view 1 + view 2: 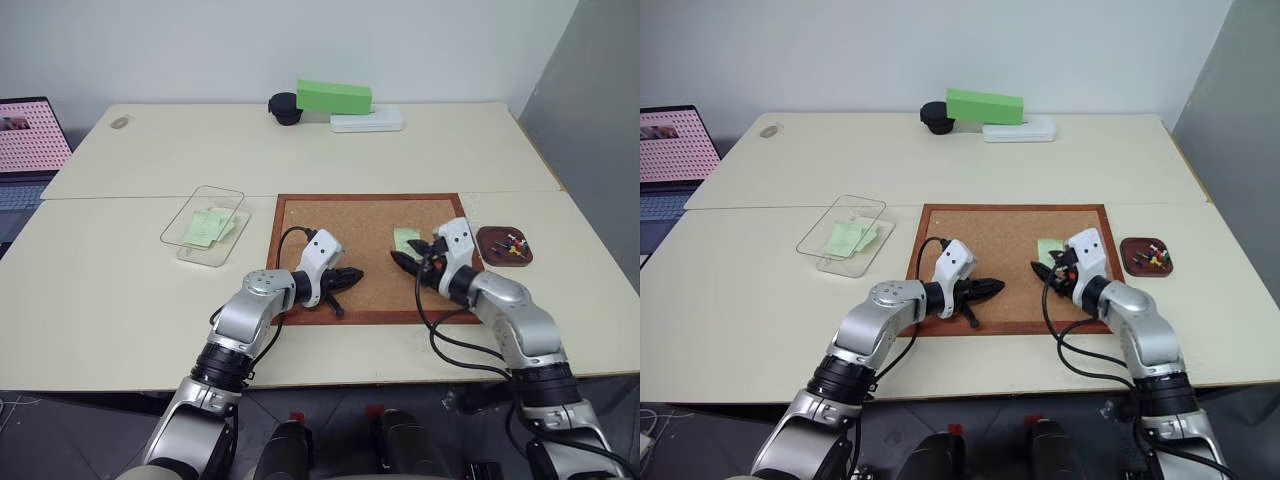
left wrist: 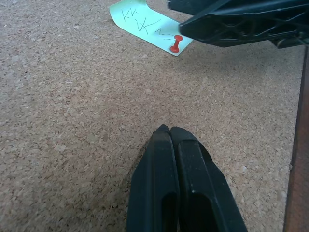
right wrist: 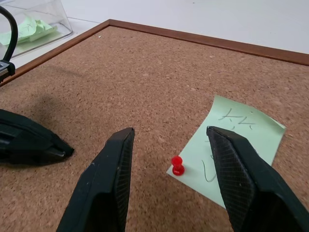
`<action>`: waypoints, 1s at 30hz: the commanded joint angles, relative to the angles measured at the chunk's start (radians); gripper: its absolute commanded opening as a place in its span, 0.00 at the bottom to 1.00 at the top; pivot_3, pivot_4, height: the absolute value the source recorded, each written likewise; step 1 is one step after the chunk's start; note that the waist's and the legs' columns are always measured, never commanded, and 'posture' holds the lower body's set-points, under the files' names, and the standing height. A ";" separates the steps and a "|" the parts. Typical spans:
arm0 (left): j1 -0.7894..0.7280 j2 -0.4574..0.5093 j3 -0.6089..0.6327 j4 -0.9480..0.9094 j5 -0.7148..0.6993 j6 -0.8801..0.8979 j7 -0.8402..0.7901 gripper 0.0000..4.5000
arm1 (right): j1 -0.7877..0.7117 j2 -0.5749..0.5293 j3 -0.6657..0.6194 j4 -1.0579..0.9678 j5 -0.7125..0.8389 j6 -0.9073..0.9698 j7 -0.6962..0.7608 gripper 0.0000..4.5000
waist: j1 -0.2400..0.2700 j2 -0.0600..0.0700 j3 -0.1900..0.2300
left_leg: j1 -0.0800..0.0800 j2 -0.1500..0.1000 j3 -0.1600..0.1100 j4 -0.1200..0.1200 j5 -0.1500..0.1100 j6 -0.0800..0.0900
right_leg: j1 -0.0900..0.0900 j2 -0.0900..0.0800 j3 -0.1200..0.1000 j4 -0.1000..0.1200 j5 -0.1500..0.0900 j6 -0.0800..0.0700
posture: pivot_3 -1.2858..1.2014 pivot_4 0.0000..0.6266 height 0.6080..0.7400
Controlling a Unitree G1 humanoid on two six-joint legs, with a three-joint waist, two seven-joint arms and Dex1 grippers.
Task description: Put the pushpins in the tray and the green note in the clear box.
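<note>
Red pushpin (image 3: pixel 177 166) pins the green note (image 3: pixel 231 145) to the corkboard (image 3: pixel 145 87); your right gripper (image 3: pixel 169 145) gapes around it, left gripper (image 2: pixel 169 133) shut; pluck it next

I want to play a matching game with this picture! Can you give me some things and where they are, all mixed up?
Things:
1. red pin
2. tray
3. clear box
4. left gripper

Places or states:
A. shut
B. holds green notes
C. stuck in the green note on the corkboard
D. holds pushpins, right of the corkboard

Pairs: 1-C, 2-D, 3-B, 4-A
</note>
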 commanded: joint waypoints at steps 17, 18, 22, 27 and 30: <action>0.030 0.033 -0.017 -0.018 -0.011 0.053 0.005 0.00 | -0.040 0.025 0.020 0.092 -0.065 -0.077 0.001 0.00 | -0.002 0.000 0.000 | 0.000 0.000 0.000 0.000 0.000 0.000 | 0.000 0.000 0.000 0.000 0.000 0.000 | 0.52 0.24 1.00; 0.029 0.034 -0.018 -0.017 -0.011 0.053 0.004 0.00 | -0.041 0.027 0.017 0.091 -0.065 -0.078 -0.001 0.00 | -0.002 0.000 0.000 | 0.000 0.000 0.000 0.000 0.000 0.000 | 0.000 0.000 0.000 0.000 0.000 0.000 | 0.52 0.24 1.00; 0.026 0.035 -0.020 -0.012 -0.012 0.052 0.003 0.00 | -0.045 0.022 0.013 0.068 -0.057 -0.080 0.015 0.00 | -0.004 0.000 0.000 | 0.000 0.000 0.000 0.000 0.000 0.000 | 0.000 0.000 0.000 0.000 0.000 0.000 | 0.52 0.24 1.00; 0.032 0.037 -0.024 -0.019 -0.017 0.056 -0.003 0.00 | -0.051 -0.012 0.002 -0.049 -0.033 -0.042 0.042 0.00 | -0.004 0.000 0.000 | 0.000 0.000 0.000 0.000 0.000 0.000 | 0.000 0.000 0.000 0.000 0.000 0.000 | 0.52 0.24 1.00; 0.035 0.034 -0.027 -0.019 -0.018 0.057 -0.005 0.00 | -0.066 -0.046 -0.007 -0.113 -0.026 -0.007 0.051 0.00 | -0.004 0.000 0.000 | 0.000 0.000 0.000 0.000 0.000 0.000 | -0.001 0.000 0.000 0.000 0.000 0.000 | 0.52 0.24 1.00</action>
